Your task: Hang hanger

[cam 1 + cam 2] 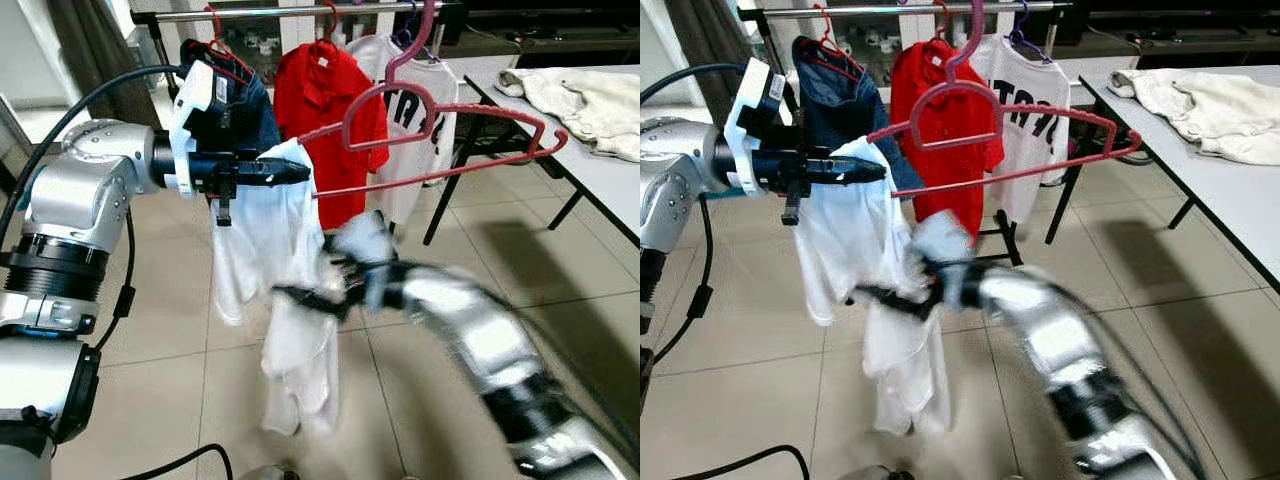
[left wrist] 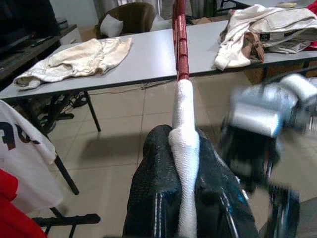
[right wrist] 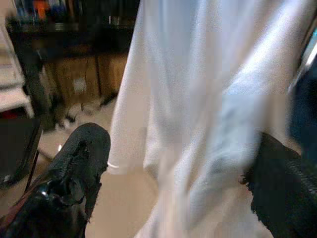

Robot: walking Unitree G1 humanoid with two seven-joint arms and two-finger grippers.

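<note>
The left gripper [image 1: 292, 172] has its two black fingers [image 2: 153, 198] pressed together on one end of the pink plastic clothes hanger [image 1: 440, 135], pinching it through the shoulder of the white cotton shirt [image 1: 270, 260] that drapes over that end. The hanger is held out in the air in front of the robot, tilted, its other end bare and its hook [image 1: 420, 30] up near the silver metal rail [image 1: 300, 12] of the clothes rack but, as far as I can judge, not over it. Lower down, the blurred right gripper [image 1: 300, 296] reaches into the hanging cloth with its fingers [image 3: 79, 158] spread wide, the shirt between them and not yet pinched. On the rack hang a dark blue shirt [image 1: 245, 105], a red polo shirt [image 1: 335, 110] and a white printed T-shirt [image 1: 420, 120]; a grey table [image 1: 600, 170] to the right carries a cream garment [image 1: 585, 95]. The shirt looks only half on the hanger, so dressing it and hooking it on the rail both appear left to do.
</note>
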